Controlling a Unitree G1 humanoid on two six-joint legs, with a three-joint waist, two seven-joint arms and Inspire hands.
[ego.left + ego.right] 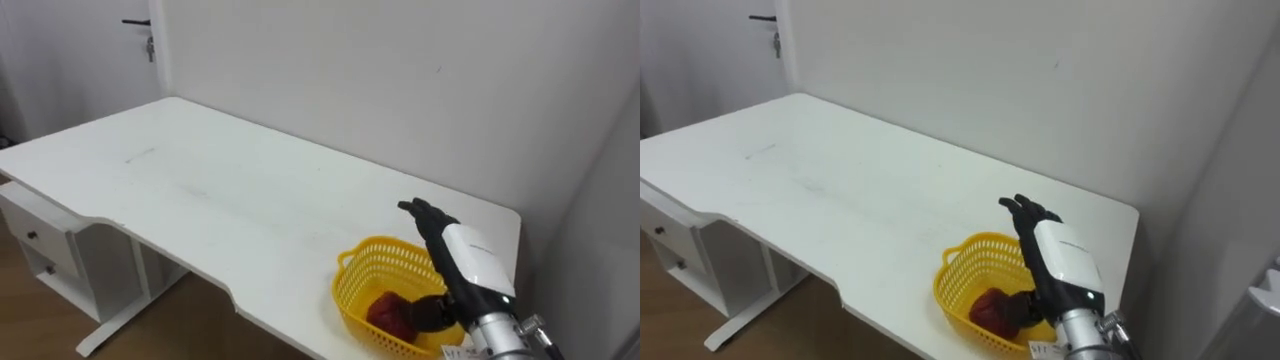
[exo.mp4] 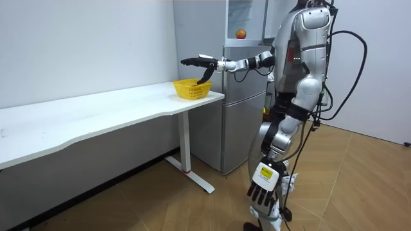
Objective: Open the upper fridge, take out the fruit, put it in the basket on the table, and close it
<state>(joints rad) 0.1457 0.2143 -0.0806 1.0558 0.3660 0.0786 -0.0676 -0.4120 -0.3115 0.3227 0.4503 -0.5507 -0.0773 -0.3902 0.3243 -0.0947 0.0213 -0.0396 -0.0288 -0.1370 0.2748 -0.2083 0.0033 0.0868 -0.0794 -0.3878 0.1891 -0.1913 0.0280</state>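
1 red item [image 1: 390, 312] in basket [image 1: 352, 262], right hand [image 1: 452, 240] above.

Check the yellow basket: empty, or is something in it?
Not empty. A red item lies inside the yellow basket, under the right hand held open over it.

My right hand [image 1: 452, 240] has black fingers [image 1: 418, 211] under a glossy white back shell; the wrist behind it is bare silver metal; my torso and limbs are silver-grey with black joints; dark cables loop behind my back; my left hand [image 2: 262, 194] is black, tagged white and yellow.
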